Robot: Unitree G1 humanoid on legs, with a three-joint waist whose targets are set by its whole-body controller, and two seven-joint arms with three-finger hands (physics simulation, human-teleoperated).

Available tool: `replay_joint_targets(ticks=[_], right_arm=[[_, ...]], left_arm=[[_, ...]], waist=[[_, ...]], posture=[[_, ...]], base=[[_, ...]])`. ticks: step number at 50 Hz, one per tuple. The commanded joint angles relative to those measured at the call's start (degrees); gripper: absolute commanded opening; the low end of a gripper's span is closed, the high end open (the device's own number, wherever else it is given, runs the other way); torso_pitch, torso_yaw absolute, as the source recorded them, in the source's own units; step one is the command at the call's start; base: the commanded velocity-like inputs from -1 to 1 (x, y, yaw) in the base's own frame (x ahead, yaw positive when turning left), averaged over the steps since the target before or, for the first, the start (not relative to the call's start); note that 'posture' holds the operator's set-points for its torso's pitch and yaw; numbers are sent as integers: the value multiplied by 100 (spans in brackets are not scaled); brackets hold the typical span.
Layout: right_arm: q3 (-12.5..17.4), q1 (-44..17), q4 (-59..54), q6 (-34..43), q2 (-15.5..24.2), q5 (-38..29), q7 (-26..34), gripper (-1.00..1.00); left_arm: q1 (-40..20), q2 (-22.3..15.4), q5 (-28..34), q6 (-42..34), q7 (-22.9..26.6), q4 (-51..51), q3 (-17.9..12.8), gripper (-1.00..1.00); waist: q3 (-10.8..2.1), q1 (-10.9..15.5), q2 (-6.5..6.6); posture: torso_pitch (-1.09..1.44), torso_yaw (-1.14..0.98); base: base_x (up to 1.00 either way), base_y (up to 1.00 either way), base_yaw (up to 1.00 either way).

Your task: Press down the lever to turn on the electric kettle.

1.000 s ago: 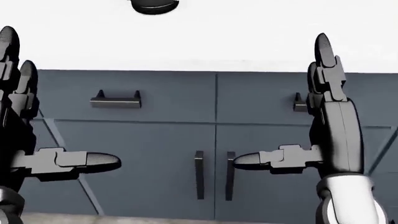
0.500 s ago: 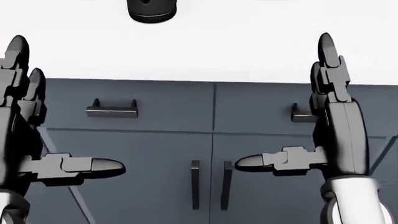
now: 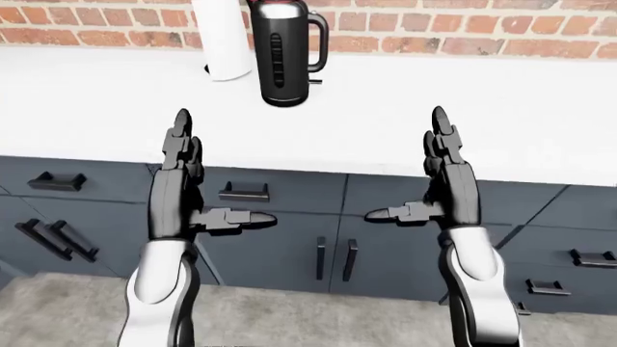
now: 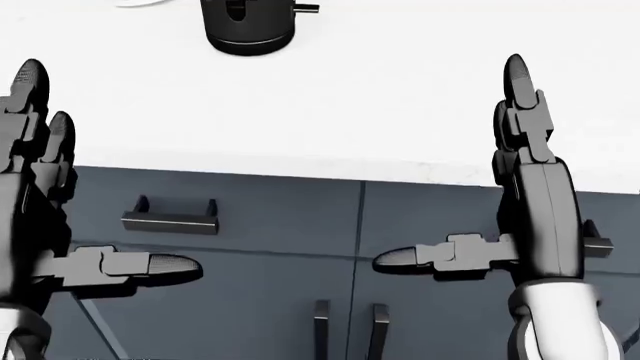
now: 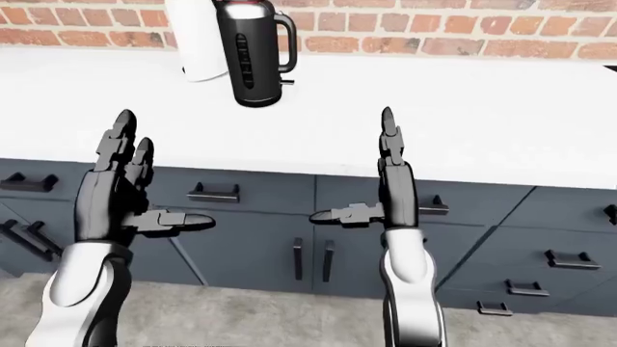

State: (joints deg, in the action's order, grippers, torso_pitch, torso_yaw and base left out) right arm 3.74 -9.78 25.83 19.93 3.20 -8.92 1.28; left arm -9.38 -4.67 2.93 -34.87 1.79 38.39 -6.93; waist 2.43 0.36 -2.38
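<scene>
The electric kettle (image 3: pixel 284 50) stands near the top of my left-eye view, on the white counter (image 3: pixel 540 123), close under the brick wall (image 3: pixel 463 29) and just beside a white cylinder (image 3: pixel 223 40) to its left, which I take for a paper-towel roll. Its handle faces right, and a small dark stub near the base on that side, seen best in the head view, is probably the lever (image 4: pixel 305 8), though it is too small for me to be sure.

My left hand (image 3: pixel 179 181) and my right hand (image 3: pixel 448 181) are both raised level with the counter edge, fingers spread and pointing up, thumbs turned in toward each other. Neither holds or touches anything. Both are well short of the kettle, so I judge this a ready posture on the approach: palms open, arms apart, leaving the view up the middle free. The right hand is on the handle side, so I expect it is the one that suits the press.

Much is cut off. The kettle's lid runs out of the eye views, and the head view keeps only its base. The cylinder's top is lost too. Below the counter are grey cabinet doors (image 3: pixel 289 246) with dark handles; my legs do not show.
</scene>
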Motion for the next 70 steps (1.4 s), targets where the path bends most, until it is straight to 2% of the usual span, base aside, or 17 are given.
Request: replay_joint_targets(ticks=[1, 9, 12, 14, 20, 22, 26, 27, 29, 34, 39, 47, 51, 53, 62, 67, 70], right_arm=[[-46, -125, 264, -120, -4, 15, -1, 100], [-23, -151, 366, -32, 26, -4, 29, 100], [-33, -164, 366, -29, 21, -10, 33, 100], [-32, -172, 339, -50, 21, -3, 39, 100], [-48, -258, 306, -54, 28, 25, 95, 100], [-52, -298, 286, -43, 32, 21, 100, 100], [-34, -352, 347, 51, 57, 13, 128, 100], [-18, -370, 397, 108, 72, 5, 139, 100], [-2, -393, 445, 167, 87, 0, 154, 100], [19, -474, 586, 355, 127, -38, 196, 100], [46, -514, 654, 461, 151, -69, 228, 100], [93, -484, 623, 413, 157, -35, 209, 100], [94, -462, 840, 580, 164, -56, 225, 100], [106, -448, 926, 630, 165, -52, 229, 100], [208, -424, 1095, 727, 213, 1, 245, 100], [234, -458, 1123, 800, 243, -2, 239, 100], [226, -486, 1124, 834, 243, -2, 233, 100]], left_arm=[[-126, -72, 36, 133, -31, 248, -93, 100], [-63, -38, 61, 151, -33, 297, -71, 100], [-38, -27, 66, 140, -35, 328, -64, 100], [-32, -24, 69, 175, -34, 295, -63, 100], [-5, -14, 60, 240, -30, 233, -64, 100], [6, -11, 49, 271, -29, 211, -73, 100], [14, -12, 44, 282, -26, 206, -65, 100], [6, -14, 45, 255, -24, 230, -61, 100], [-10, -13, 48, 233, -25, 243, -50, 100], [7, -3, 47, 198, -14, 302, -37, 100], [-12, -5, 37, 169, -5, 320, -45, 100], [44, 7, 20, 293, -20, 235, -65, 100], [109, 21, -3, 296, -20, 309, -68, 100], [129, 22, -7, 263, -17, 368, -68, 100], [157, 33, 8, 182, -10, 508, -58, 100], [166, 45, 5, 203, -16, 492, -52, 100], [185, 49, -10, 205, -15, 507, -67, 100]], waist=[[-102, 16, -99], [-103, -65, 348], [-313, -82, 684], [-172, -22, 648], [-191, 42, 359], [-25, 63, 223], [-197, 44, -340], [-69, -11, -53], [-80, -3, -140], [-45, -49, 113], [-155, -132, 663], [-86, 44, 478], [-82, 105, 197], [-179, 110, -103], [-48, -68, 157], [-91, -135, 685], [-235, -29, 605]], posture=[[0, 0], [0, 0], [0, 0], [0, 0], [0, 0], [0, 0], [0, 0], [0, 0], [0, 0], [0, 0], [0, 0], [0, 0], [0, 0], [0, 0], [0, 0], [0, 0], [0, 0]], base=[[12, 0, 25], [12, 0, 26], [11, 0, 26], [12, 0, 26], [14, 0, 12], [33, 0, 0], [34, 0, 0], [34, 0, 0], [33, 0, 0], [33, 0, 0], [34, 0, 0], [31, 0, 0], [31, 0, 0], [31, 0, 0], [27, 0, 0], [24, 0, 0], [13, 0, 0]])
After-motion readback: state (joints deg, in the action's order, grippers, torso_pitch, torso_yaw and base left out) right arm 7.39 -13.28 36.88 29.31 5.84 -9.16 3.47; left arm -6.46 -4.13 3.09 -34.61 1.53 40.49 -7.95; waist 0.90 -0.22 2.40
